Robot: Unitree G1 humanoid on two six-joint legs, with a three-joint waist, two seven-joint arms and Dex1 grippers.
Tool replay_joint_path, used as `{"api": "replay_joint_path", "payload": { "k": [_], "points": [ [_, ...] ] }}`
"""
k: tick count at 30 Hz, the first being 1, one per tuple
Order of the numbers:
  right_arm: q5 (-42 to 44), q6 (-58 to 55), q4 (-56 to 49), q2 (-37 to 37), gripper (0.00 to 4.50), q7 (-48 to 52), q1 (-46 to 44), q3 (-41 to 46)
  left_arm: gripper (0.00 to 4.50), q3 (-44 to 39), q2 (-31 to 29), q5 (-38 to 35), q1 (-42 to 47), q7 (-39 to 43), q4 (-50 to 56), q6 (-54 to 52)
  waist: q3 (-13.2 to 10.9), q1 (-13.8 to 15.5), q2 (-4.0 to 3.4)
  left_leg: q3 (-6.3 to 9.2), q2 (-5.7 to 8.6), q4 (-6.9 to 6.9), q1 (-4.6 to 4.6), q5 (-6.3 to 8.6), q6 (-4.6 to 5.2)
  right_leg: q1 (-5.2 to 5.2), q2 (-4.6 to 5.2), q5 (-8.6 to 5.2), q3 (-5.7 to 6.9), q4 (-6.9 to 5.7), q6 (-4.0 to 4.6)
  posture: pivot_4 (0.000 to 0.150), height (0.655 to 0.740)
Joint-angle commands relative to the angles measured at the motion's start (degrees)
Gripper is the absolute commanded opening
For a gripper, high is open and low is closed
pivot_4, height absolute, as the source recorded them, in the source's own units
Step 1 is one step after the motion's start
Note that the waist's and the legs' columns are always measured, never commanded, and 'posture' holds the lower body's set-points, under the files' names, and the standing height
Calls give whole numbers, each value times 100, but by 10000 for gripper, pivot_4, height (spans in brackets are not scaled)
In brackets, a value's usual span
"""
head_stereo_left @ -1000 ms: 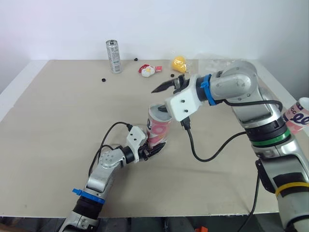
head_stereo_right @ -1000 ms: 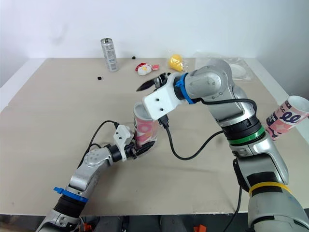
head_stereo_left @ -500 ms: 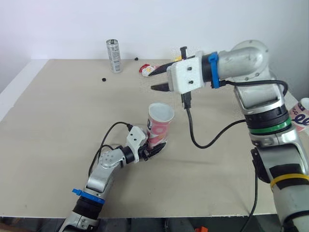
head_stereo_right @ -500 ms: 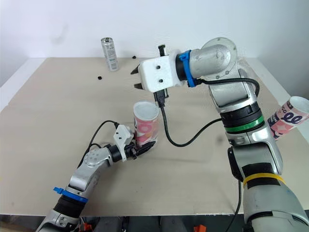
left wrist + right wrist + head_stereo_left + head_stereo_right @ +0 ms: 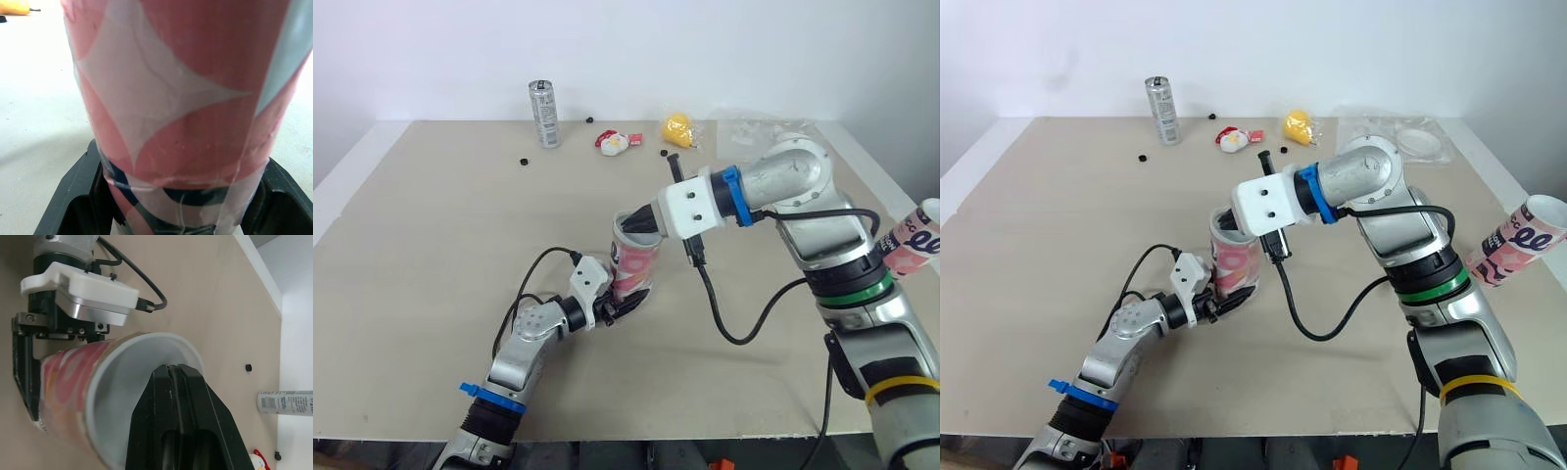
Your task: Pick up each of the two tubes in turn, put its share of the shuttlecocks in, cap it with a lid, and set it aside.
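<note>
I am watching the right gripper (image 5: pixel 636 223) dropping back down: half a second ago it was hanging open above the pink tube (image 5: pixel 634 262), and now its tips are dipping into the tube's open mouth. In the right wrist view its two fingers (image 5: pixel 182 396) are pressed flat together with nothing visible between them, so that claw is closed and empty.

The left gripper (image 5: pixel 623 305) is clamping the tube's base from both sides, keeping it upright on the table (image 5: pixel 431 255). The tube itself is not shifting between frames.

I am reading this as the right arm poking down into the tube, probably seating whatever is already inside. I cannot see the tube's bottom, so I cannot tell how many shuttlecocks are in there, and none are lying near it.

That means this tube is still at the filling step, uncapped. A clear plastic bag (image 5: pixel 1410 137), well beyond the tube and to its right, is holding round shapes that may be lids. The second tube (image 5: pixel 1516 238) is showing far to the right of the first, near the table edge, untouched.
</note>
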State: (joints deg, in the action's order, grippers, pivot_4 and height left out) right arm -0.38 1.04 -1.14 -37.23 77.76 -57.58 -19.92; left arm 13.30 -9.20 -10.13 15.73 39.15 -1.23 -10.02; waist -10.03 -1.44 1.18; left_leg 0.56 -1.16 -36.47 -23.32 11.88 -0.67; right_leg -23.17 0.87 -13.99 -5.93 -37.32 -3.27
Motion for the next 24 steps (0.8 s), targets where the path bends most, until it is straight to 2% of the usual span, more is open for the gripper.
{"api": "replay_joint_path", "payload": {
  "k": [1, 9, 12, 15, 21, 22, 23, 24],
  "points": [
    [-136, 90, -190, -66, 535, 381, 275, -442, 26515, 153, 4, 68, -87, -11, -239, -224, 5, 0, 2, 0, 0, 0, 0, 0, 0, 0, 0, 0, 0, 0, 0, 1500, 7400],
    [-341, 330, -142, -29, 535, 486, 460, -657, 26515, 161, 5, 64, -90, -18, -212, -234, 50, 0, -1, 6, 0, 0, 2, 0, 0, 5, 0, -5, 7, 2, 1, 1500, 7400],
    [-177, 143, -143, 90, 535, 454, 413, -534, 26515, 155, 4, 53, -103, -23, -181, -242, 69, 0, 1, 7, 0, 0, 3, 0, 0, 7, 0, -13, 8, 2, 15, 1500, 7400],
    [159, -308, -129, 139, 535, 420, 307, -218, 26515, 140, -17, 38, -118, -15, -142, -265, 73, 0, 1, 8, -1, 0, 4, 0, 0, 7, -1, -13, 8, 2, 19, 1500, 7400],
    [1480, -1949, -116, 405, 535, -79, 101, 904, 26515, 90, -142, -82, -170, 97, 57, -441, 70, -3, 2, 9, -4, 6, -2, 0, 0, -1, -2, -6, 8, 2, 16, 1500, 7400],
    [1726, -2269, -137, 435, 0, -182, 82, 1098, 34644, 73, -168, -122, -175, 118, 97, -509, 69, -2, 3, 13, -3, 8, -6, 0, 0, -3, -2, 2, 10, 2, 15, 1500, 7400],
    [1935, -2524, -142, 460, 0, -298, 68, 1283, 37397, 68, -204, -166, -176, 160, 139, -587, 69, -2, 3, 17, -3, 8, -8, 0, 0, -3, -2, 9, 14, 2, 28, 1500, 7400],
    [2141, -2798, -159, 423, 3152, -367, 81, 1458, 42014, 85, -278, -189, -186, 228, 206, -653, 68, -3, 3, 21, -2, 10, -12, 1, -1, -5, -2, 11, 16, 2, 36, 1500, 7400]
  ]
}}
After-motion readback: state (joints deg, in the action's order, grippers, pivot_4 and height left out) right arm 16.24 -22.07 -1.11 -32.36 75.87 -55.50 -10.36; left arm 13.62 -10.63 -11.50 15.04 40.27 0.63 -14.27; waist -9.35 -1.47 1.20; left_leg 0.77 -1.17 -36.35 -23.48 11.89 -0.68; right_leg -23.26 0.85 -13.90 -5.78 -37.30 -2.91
